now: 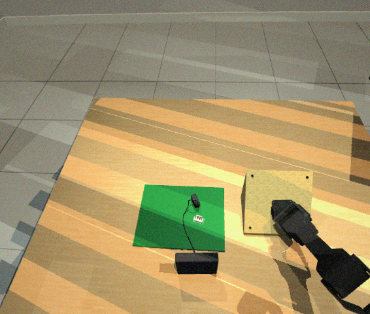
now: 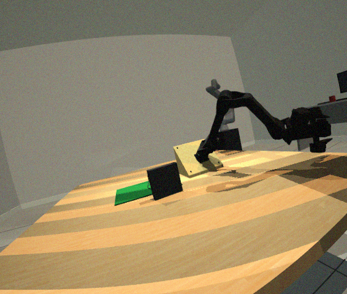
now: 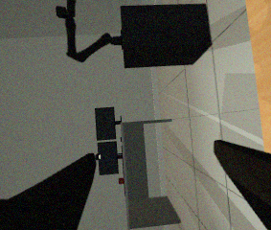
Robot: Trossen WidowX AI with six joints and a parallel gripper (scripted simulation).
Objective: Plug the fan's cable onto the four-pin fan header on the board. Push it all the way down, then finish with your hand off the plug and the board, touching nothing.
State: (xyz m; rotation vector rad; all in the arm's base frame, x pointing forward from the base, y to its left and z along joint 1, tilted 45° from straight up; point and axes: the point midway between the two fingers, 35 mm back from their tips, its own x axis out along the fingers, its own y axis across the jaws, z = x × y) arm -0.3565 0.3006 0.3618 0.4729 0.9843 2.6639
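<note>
While the gripper (image 2: 328, 139) (image 3: 153, 152) stands almost fully open with nothing between its fingers, the black plug (image 1: 196, 199) is on the green board (image 1: 165, 216) (image 2: 132, 193), near the white header (image 1: 198, 219) but apart from it.

Our arm (image 1: 342, 270) (image 2: 215, 126): matte black all over, slim links between thicker, blocky joints
Our foot (image 1: 291, 218) (image 2: 203, 155): black too, compact and angular, with faceted edges
Our gripper (image 2: 324, 130) (image 3: 153, 152): a bulky black body with stepped outlines
Our fingers: dark, broad wedges tapering to narrow, blunt tips, one showing a brownish face
</note>
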